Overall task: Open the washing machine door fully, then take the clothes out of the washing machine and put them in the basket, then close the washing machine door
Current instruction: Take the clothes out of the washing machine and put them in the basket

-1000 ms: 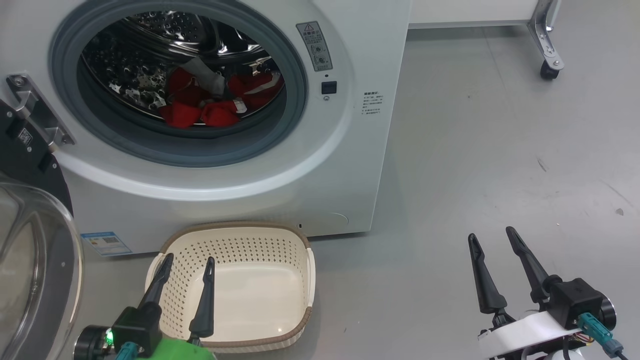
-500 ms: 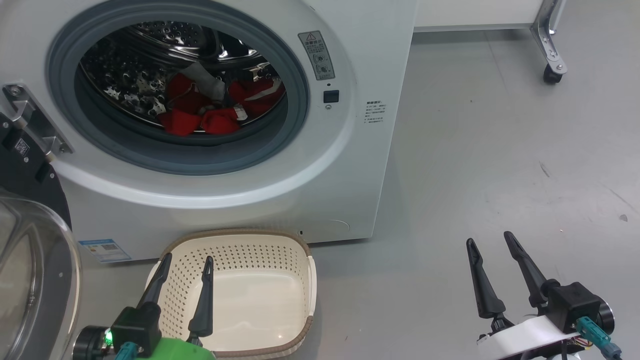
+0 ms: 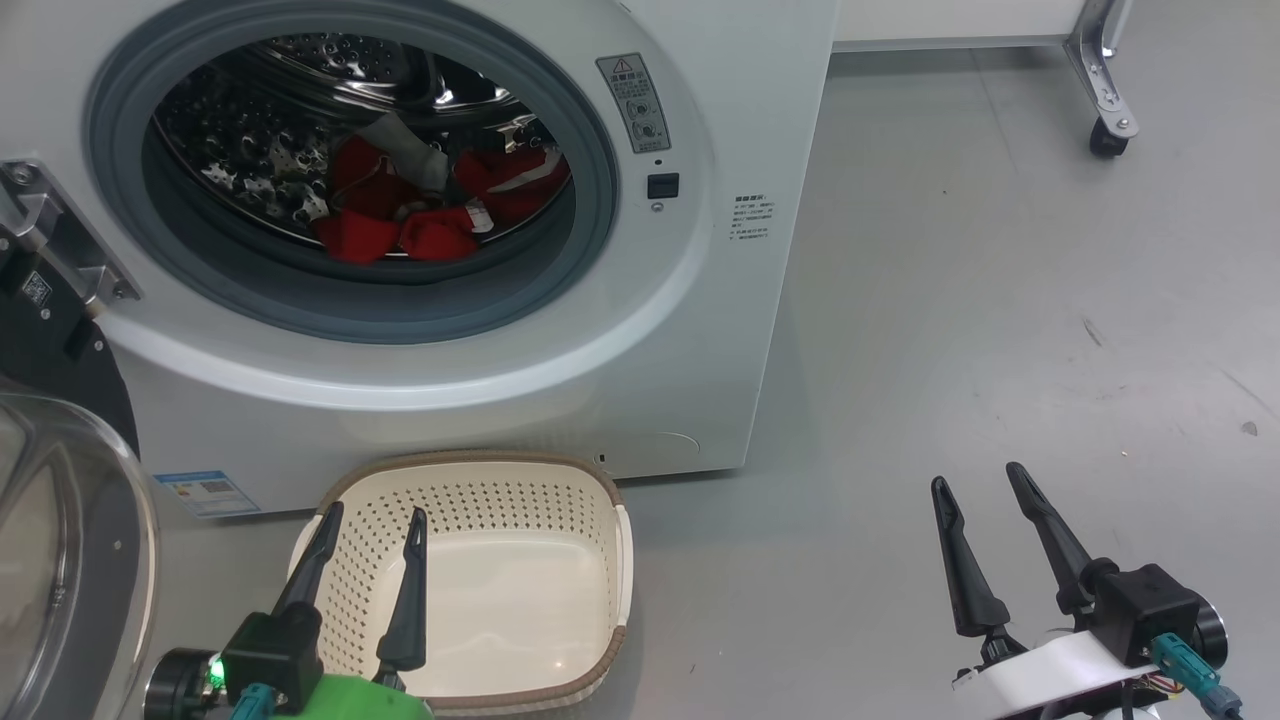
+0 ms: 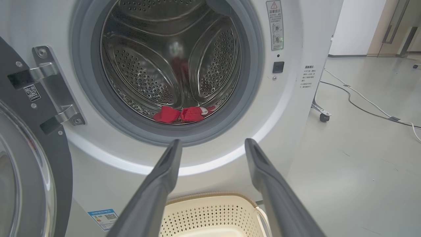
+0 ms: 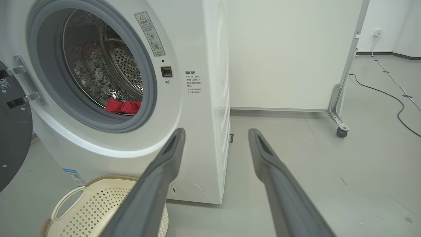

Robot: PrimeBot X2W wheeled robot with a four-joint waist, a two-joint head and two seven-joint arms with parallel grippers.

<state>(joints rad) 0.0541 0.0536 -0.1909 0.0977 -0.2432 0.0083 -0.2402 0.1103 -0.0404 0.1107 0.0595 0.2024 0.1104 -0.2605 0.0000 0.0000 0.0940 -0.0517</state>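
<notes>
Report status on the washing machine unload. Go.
Left end effector open, empty, by cream perforated plastic basket. Right end effector open, empty, over grey floor. Round black-rimmed glass door open; red clothes in steel drum. Opening unobstructed.

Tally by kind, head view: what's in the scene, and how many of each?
washing machine: 1
washing machine door: 1, open
basket: 1, empty
clothes: 1 red heap, pieces not countable
grippers: 2, left gripper and right gripper, both open
Total: 6

Bright even light, soft shadows, glinting drum (image 3: 240, 130)
</notes>
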